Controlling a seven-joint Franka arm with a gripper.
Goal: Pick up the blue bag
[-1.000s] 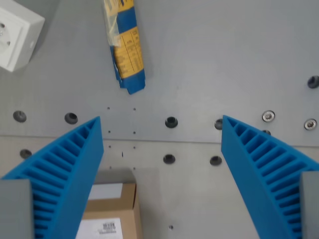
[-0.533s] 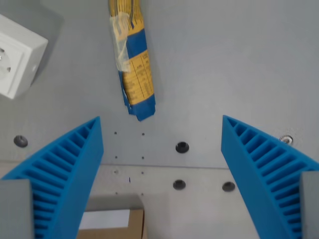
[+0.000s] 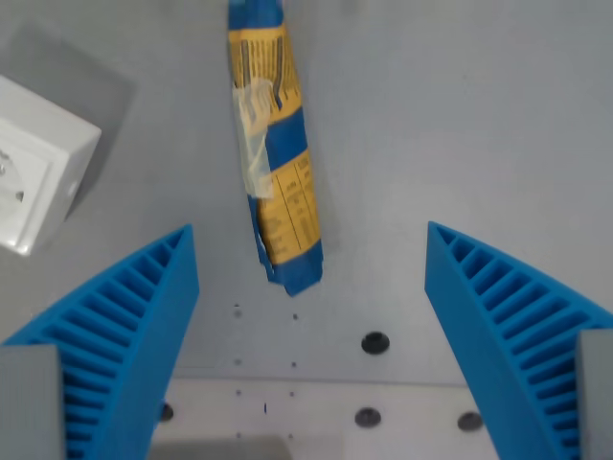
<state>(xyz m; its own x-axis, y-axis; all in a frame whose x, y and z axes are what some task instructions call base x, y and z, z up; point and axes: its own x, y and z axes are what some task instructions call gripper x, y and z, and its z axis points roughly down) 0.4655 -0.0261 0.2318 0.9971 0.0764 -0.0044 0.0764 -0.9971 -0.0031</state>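
Observation:
The blue bag (image 3: 278, 153) is a long narrow blue and yellow packet with a clear tape patch. It lies on the grey table, running from the top middle down to just below the centre of the wrist view. My gripper (image 3: 311, 244) is open and empty. Its two blue ribbed fingers (image 3: 124, 335) stand wide apart at the wrist view's lower left and lower right. The bag's lower end lies between the fingertips, a little to the left of the midline.
A white socket box (image 3: 34, 187) sits at the wrist view's left edge, left of the bag. Bolt holes (image 3: 374, 342) dot the grey table (image 3: 460, 125) near the bottom, where a plate seam runs across.
The camera has moved forward over the table. The bag now sits lower in the view, between the fingers. The cardboard box at the bottom has left the view. The fingers stay open.

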